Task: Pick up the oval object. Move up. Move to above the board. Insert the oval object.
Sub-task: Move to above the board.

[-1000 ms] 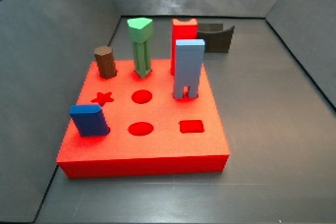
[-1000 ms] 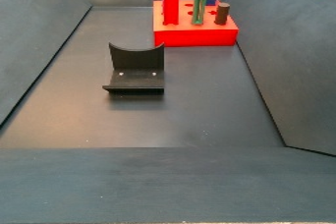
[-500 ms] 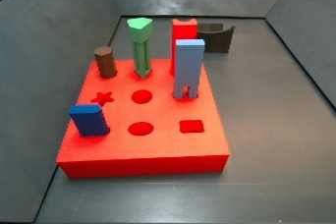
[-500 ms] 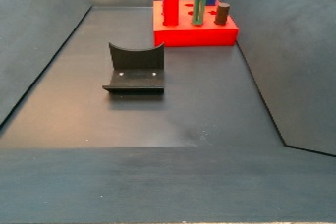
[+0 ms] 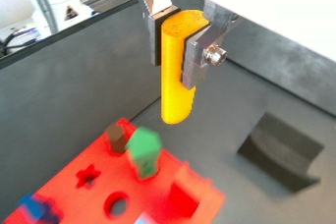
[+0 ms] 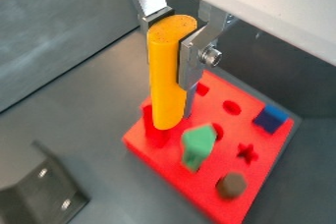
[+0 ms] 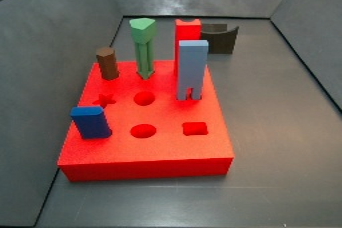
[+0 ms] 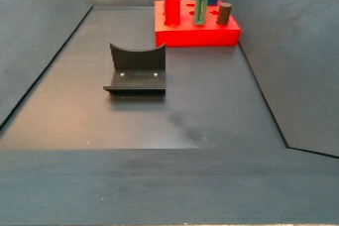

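- The gripper (image 5: 180,39) shows only in the wrist views, high above the board (image 5: 79,159); it does not appear in either side view.
- Its two silver fingers (image 5: 205,51) are clamped on the upper part of the oval object (image 5: 179,76), one plate against each flat side, so the tool is grasping the peg.
- The oval object hangs upright from the jaws with its rounded lower end free in the air, touching nothing below; in a wrist view (image 6: 167,76) it overlaps the board's left edge, well above it.
- The board (image 6: 230,154) lies on the dark floor under the gripper, carrying a green peg (image 6: 197,145), a short brown cylinder (image 6: 231,185), a blue block (image 6: 272,120) and a star cut-out (image 6: 245,151).
- The fixture (image 5: 280,149) stands on the floor apart from the board; in a wrist view (image 6: 39,194) it sits off the board's other side.
- In a side view the board (image 7: 154,147) holds the green peg (image 7: 142,47), brown cylinder (image 7: 107,63), a tall light-blue block (image 7: 193,69), a red block (image 7: 187,32) and the low blue block (image 7: 91,122).
- Against the picture one second back, the yellow peg that showed above the board's far end in a side view is gone from that view (image 8: 199,17); half a second ago it was already out of sight.
- The pieces standing on the board have not moved, and the fixture (image 8: 135,68) sits in the same place.
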Motion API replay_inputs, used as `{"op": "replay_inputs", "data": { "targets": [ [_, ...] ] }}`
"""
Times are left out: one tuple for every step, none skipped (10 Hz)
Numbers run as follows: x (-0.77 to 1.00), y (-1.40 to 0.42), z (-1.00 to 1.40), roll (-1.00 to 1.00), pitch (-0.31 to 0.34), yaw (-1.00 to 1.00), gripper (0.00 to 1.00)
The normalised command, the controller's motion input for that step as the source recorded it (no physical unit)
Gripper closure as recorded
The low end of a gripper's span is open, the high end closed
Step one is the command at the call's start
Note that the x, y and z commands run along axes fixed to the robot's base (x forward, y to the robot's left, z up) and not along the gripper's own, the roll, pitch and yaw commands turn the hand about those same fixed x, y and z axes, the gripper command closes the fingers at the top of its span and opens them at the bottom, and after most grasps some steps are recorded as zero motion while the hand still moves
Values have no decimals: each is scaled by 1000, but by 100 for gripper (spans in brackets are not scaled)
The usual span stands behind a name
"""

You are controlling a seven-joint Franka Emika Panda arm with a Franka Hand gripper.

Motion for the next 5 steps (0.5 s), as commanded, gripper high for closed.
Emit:
{"op": "replay_inputs", "data": {
  "targets": [
    [261,-1000,155,5,136,8,100],
    [261,-887,140,14,137,12,100],
    [206,-598,97,21,135,14,100],
    [134,-305,58,30,113,10,100],
    [91,-194,41,36,89,11,100]
  ]
}}
